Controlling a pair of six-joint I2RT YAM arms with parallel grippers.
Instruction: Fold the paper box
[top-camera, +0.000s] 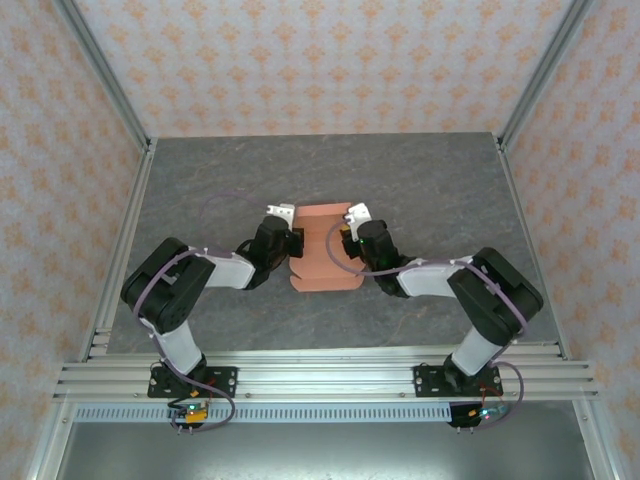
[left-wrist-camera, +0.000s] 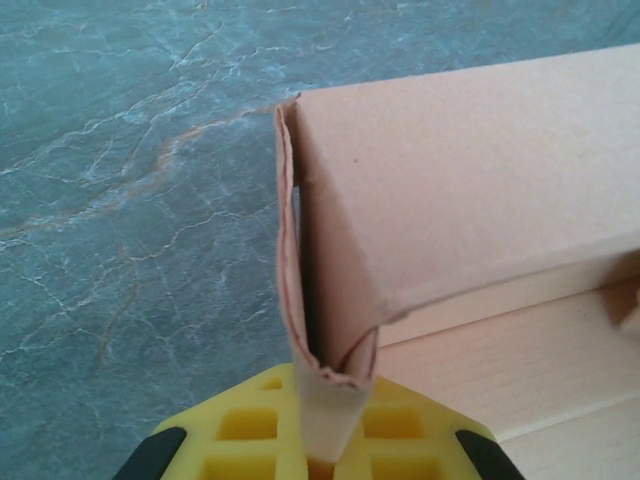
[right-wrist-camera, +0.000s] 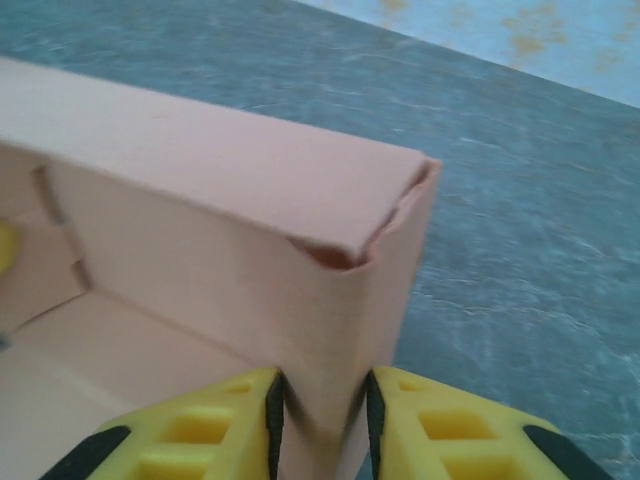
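Observation:
The salmon-orange paper box (top-camera: 322, 250) lies partly folded in the middle of the grey table, with its side walls raised. My left gripper (top-camera: 296, 243) is at the box's left edge. In the left wrist view the paper box (left-wrist-camera: 450, 180) has a doubled side flap pinched between the yellow fingers of the left gripper (left-wrist-camera: 325, 440), which is shut on it. My right gripper (top-camera: 347, 240) is at the right edge. In the right wrist view its black pads are on both sides of an upright corner wall of the paper box (right-wrist-camera: 200, 160), but the right gripper (right-wrist-camera: 320, 410) is still partly open.
The grey marbled table (top-camera: 420, 190) reaches back to patterned walls. Aluminium frame posts (top-camera: 105, 75) stand at the rear corners, and a rail (top-camera: 330, 375) crosses the near edge by the arm bases.

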